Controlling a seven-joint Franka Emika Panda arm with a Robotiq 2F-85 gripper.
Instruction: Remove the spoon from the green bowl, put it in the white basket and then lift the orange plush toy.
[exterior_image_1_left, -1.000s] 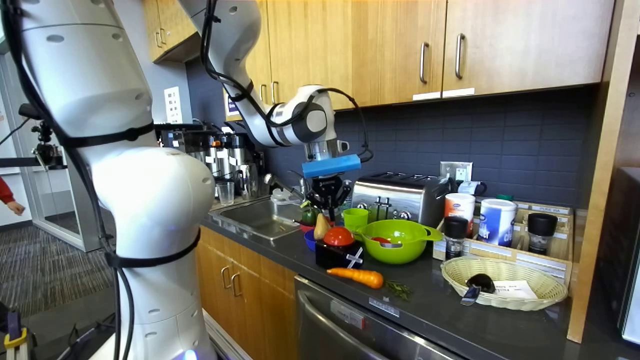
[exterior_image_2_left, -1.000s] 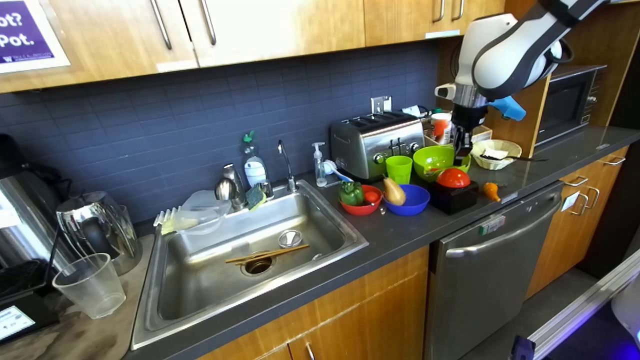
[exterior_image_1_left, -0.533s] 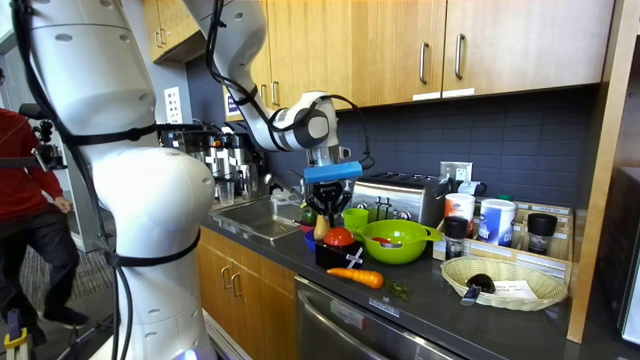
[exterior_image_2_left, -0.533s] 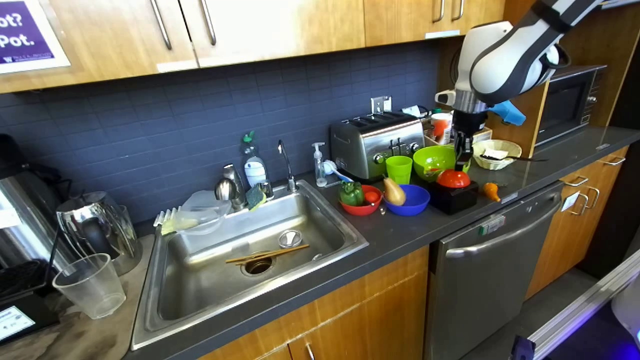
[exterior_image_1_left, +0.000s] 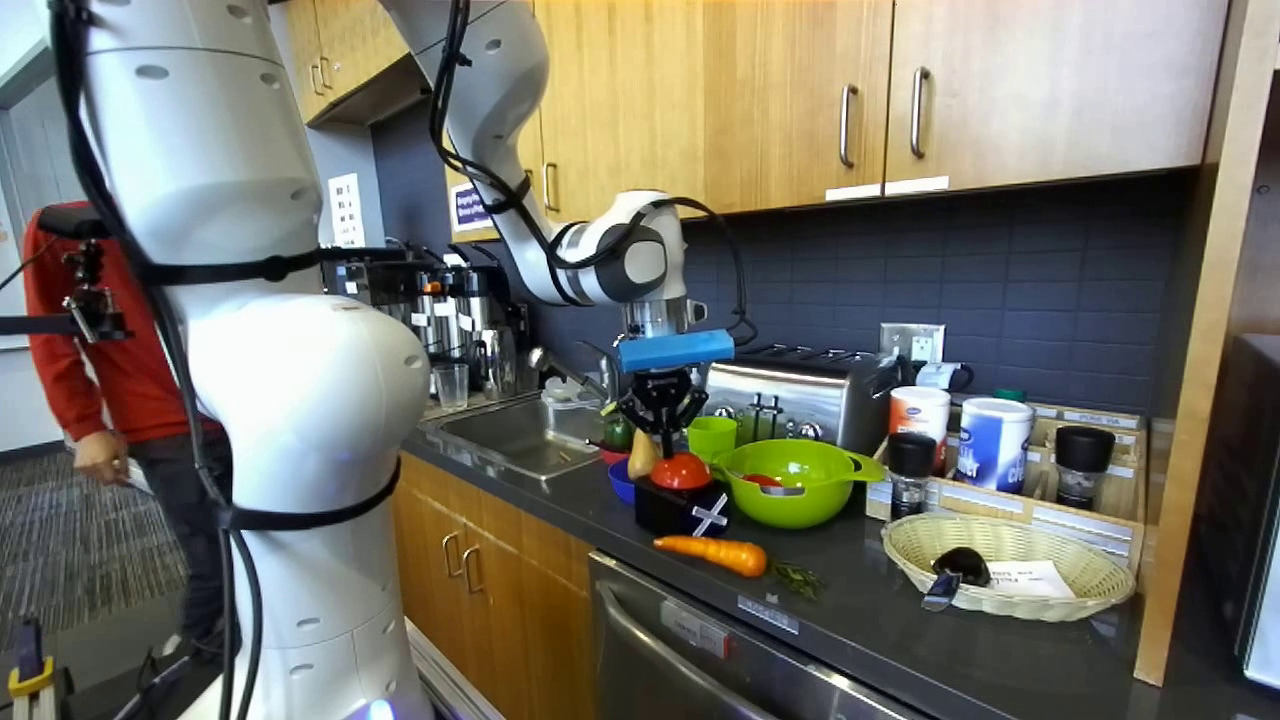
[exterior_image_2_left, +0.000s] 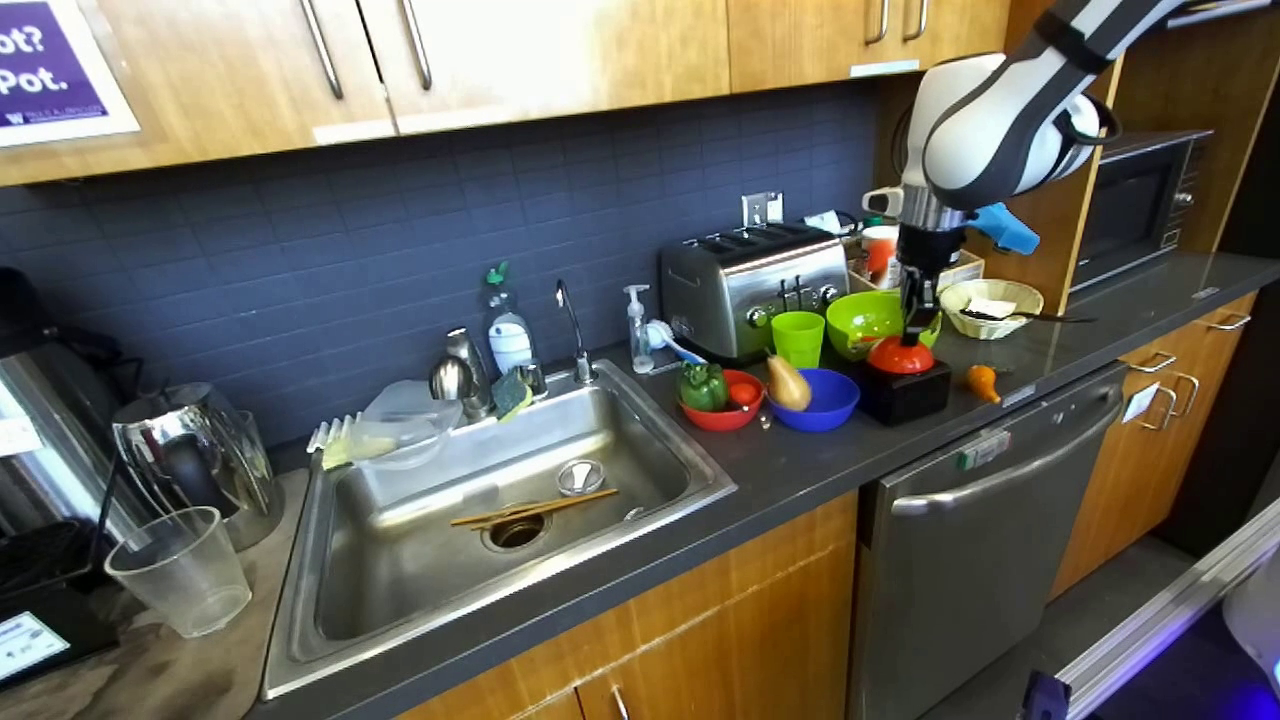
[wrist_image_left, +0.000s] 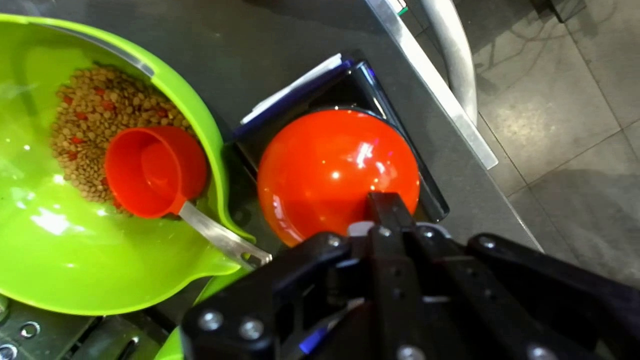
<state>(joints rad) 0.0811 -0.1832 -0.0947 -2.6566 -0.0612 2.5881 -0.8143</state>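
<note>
The black two-fingered gripper (wrist_image_left: 389, 207) has its fingers drawn together, nothing seen between them, and its tips appear to bear on a glossy red-orange dome (wrist_image_left: 325, 170), off centre in the wrist view. The dome sits on a squat black box (exterior_image_1_left: 665, 512) near the front edge of the dark grey surface (exterior_image_1_left: 860, 575). A hard or slanted push on that curve could make the tips skid, or shove box and dome toward the edge. A swing toward the glossy lime-green bowl (wrist_image_left: 45, 250) just beside could catch the metal handle of the red measuring cup (wrist_image_left: 152, 172), which juts over the rim, and scatter the small tan grains (wrist_image_left: 90, 135) around it. The nearly black spoon (exterior_image_1_left: 962, 566) lies well apart from the gripper, beyond the bowl, in the cream woven basket (exterior_image_1_left: 1010, 538) with its handle over the rim, so that transfer looks done. No orange plush toy can be made out for sure; an orange carrot-shaped piece (exterior_image_1_left: 712, 553), loose near the box, may be what is meant, and would need lifting.
</note>
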